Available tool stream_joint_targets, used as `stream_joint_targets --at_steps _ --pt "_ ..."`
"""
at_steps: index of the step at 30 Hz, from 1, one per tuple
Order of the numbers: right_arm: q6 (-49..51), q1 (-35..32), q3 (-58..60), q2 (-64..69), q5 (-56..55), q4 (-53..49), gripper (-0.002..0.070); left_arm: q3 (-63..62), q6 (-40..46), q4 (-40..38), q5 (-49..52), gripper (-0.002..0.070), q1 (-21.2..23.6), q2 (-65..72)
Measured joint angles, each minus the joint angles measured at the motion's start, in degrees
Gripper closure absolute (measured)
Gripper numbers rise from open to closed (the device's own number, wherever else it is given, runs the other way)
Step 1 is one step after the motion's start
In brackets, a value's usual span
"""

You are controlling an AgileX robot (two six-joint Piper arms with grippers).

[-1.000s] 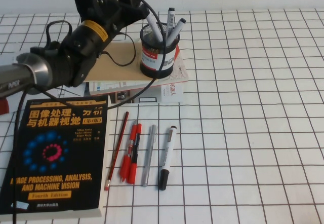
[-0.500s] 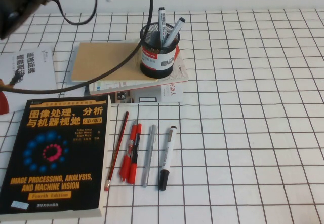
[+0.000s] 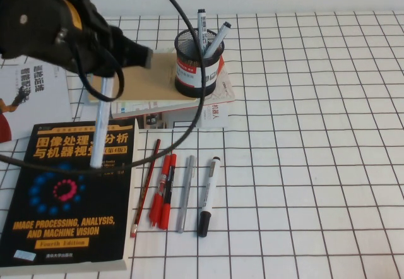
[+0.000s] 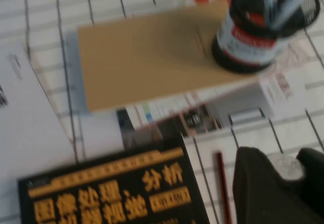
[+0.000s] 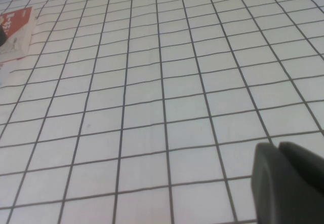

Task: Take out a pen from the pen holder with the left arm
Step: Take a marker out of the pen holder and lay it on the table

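A: Left end effector?

B: Up at the far left of the table, on the robot's left. Closed down narrow on a pale pen. In the wrist view its two dark fingers pinch the pen's top end between them.

A: Pen position?

B: Out of the pen holder and well to its left. It hangs tip down, slightly tilted. From the high view its lower end lies over the top edge of the black textbook. Can't tell if it touches the cover.

A: Holder?

B: Black mesh cup with a red-and-white label, upright on a tan board. The board lies on a stack of printed matter. Two capped markers stand inside, one straight, one leaning right.

A: Other stuff?

B: A row on the table just right of the textbook: red pencil, red pens, silver pen, black-capped marker. They lie side by side, none touching the arm. A white booklet sits at the far left, partly under the arm.

A: Right end effector?

B: Only in its own wrist view, low over bare grid squares. Fingers lie against each other with no gap, and nothing is held.
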Motion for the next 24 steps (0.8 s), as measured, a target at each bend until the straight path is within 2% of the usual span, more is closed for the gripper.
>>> stream_joint_targets --at_steps 4,14,19,24 --pt "0.00 0.00 0.00 0.00 0.00 0.00 0.0692 0.00 3.09 -8.88 4.90 0.0561 0.00 3.93" --pt "0.00 0.00 0.00 0.00 0.00 0.00 0.0692 0.00 9.02 -24.88 2.74 0.0562 0.82 18.92" --pt "0.00 0.00 0.00 0.00 0.00 0.00 0.0692 -2.46 9.69 -29.43 1.86 0.0561 1.87 25.55" --pt "0.00 0.00 0.00 0.00 0.00 0.00 0.0692 -6.93 9.91 -30.73 1.36 0.0561 2.08 30.52"
